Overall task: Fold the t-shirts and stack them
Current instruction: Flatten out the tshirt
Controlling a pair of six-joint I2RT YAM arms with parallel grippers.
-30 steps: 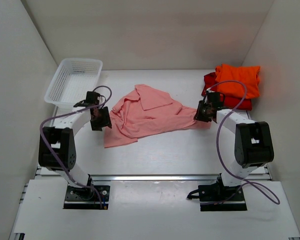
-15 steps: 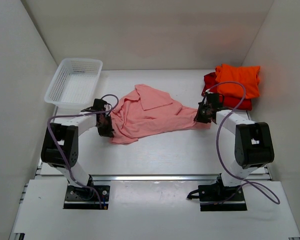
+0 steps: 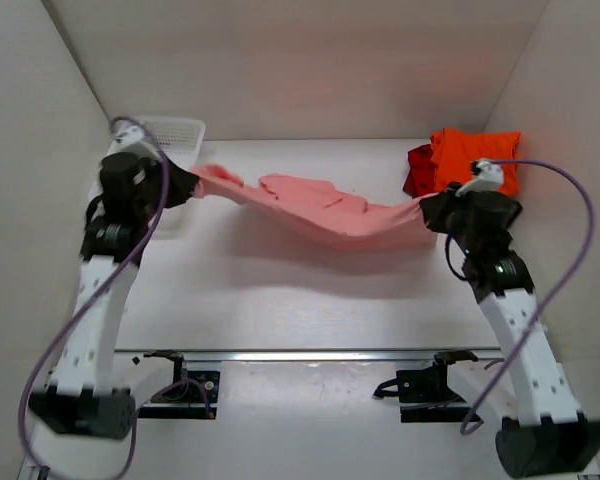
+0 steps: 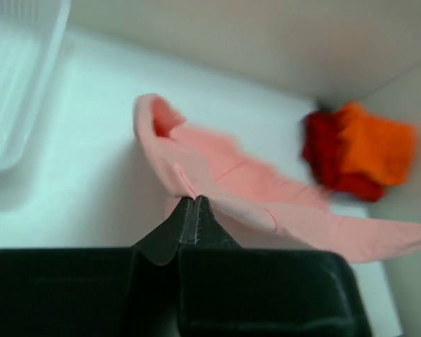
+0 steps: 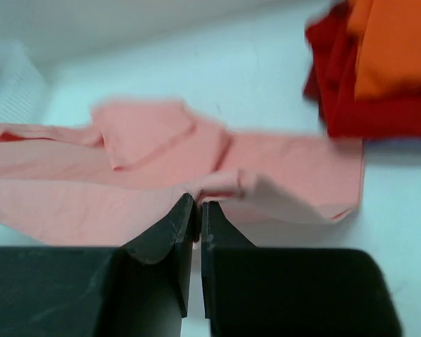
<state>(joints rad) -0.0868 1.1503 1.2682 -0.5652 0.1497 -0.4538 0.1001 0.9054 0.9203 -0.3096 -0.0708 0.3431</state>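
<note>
The salmon-pink t-shirt hangs stretched in the air between both arms, sagging in the middle. My left gripper is raised beside the basket and shut on the shirt's left edge. My right gripper is raised at the right and shut on the shirt's right edge. The bright orange t-shirt lies folded on the red t-shirt at the back right. Both also show in the wrist views: the orange t-shirt and the red t-shirt.
A white mesh basket stands at the back left, partly hidden behind my left arm. White walls close in the table on three sides. The stack of folded shirts lies close behind my right gripper.
Both grippers closed on the pink shirt's edges and lifted it off the table, pulling it out sideways. Both arms rose high and swung outward.
</note>
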